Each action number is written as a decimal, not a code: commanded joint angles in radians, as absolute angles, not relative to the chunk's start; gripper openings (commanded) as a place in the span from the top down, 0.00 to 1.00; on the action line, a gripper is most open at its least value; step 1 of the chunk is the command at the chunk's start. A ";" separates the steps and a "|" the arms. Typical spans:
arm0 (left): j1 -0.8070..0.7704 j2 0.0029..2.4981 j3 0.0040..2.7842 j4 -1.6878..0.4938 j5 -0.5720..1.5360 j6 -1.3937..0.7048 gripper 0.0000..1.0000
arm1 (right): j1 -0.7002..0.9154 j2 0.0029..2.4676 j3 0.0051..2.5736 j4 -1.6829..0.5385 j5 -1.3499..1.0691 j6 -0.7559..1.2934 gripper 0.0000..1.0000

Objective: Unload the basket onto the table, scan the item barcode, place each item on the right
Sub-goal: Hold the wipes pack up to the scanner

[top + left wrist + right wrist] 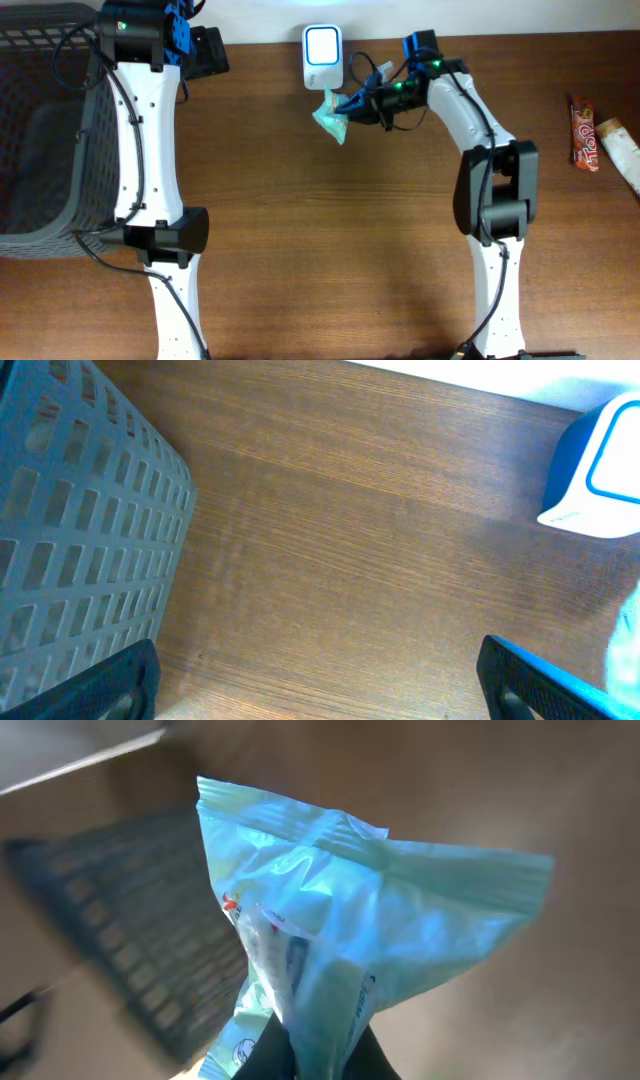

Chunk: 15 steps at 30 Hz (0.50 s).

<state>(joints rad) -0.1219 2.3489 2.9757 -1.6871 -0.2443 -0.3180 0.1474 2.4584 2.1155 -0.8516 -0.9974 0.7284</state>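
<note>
The right hand [352, 104] is clamped shut on the lower edge of a pale blue packet [330, 118], holding it up off the bench [330, 230] just in front of the white, blue-rimmed scanner [322, 57] at the far middle. From the right wrist, the packet's crinkled film fills the view above the dark fingertips [275, 1055]. The left hand [207, 50] hovers at the far left with its fingers spread wide and holding nothing, beside the grey basket [40, 140]. A snack bar [584, 132] lies at the far right.
</note>
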 commanded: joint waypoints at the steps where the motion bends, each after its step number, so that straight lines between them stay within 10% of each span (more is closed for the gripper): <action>1: -0.115 2.347 2.979 -1.688 -0.258 -0.321 0.01 | 0.186 2.445 2.246 -0.775 -0.606 0.658 0.96; 15: -0.115 2.347 2.979 -1.688 -0.258 -0.321 0.01 | 0.305 2.448 2.266 -0.301 -0.093 0.662 0.96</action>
